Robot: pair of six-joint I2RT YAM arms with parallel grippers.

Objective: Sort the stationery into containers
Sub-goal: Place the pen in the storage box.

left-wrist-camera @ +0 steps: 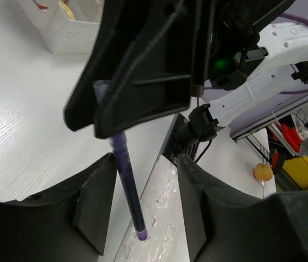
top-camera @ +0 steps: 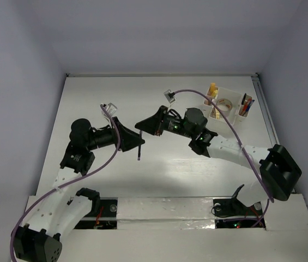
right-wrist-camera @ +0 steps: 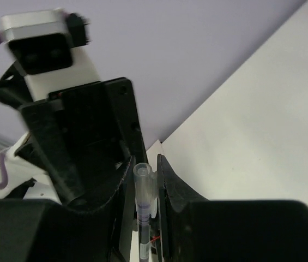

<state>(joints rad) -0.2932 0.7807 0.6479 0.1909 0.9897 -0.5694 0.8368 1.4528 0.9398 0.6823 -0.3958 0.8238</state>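
Note:
A thin dark blue pen [top-camera: 139, 146] with a clear cap hangs upright over the middle of the table. My right gripper [top-camera: 143, 127] is shut on its cap end; in the right wrist view the fingers [right-wrist-camera: 173, 188] press the pen [right-wrist-camera: 144, 204] from both sides. My left gripper [top-camera: 136, 141] is open around the pen's lower part. In the left wrist view the pen [left-wrist-camera: 127, 180] stands between the spread fingers [left-wrist-camera: 96, 202], closer to the left one. The cream-white organizer [top-camera: 235, 119] at the far right holds a tape roll [top-camera: 224, 102], pens [top-camera: 245, 105] and a yellow block [top-camera: 212, 87].
The organizer's corner [left-wrist-camera: 69, 35] shows at the top left of the left wrist view. A taped ledge [top-camera: 164, 207] runs along the near edge by the arm bases. Purple cables [top-camera: 227, 125] arc over both arms. Walls close the table on three sides.

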